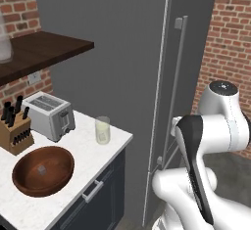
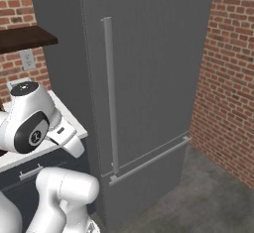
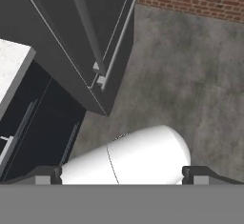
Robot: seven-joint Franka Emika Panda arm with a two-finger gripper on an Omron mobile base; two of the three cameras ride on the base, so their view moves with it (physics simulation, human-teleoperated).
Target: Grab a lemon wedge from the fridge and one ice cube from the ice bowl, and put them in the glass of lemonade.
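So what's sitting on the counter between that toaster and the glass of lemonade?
Nothing: in the left base view the white counter is bare between the toaster and the glass of lemonade.

The white arm (image 1: 206, 146) stands folded above its base, elbow raised and forearm angled down, the gripper (image 3: 121, 173) pointing downward with its two fingertips (image 3: 47, 174) spread wide, holding nothing.

The fridge (image 2: 149, 78) door stood shut behind its long handle (image 2: 110, 93), walling off the inside, while bare floor (image 2: 208, 197) before it lay free and the toaster (image 1: 49, 114) and knife block (image 1: 14, 131) crowded the counter (image 1: 93, 160) back.
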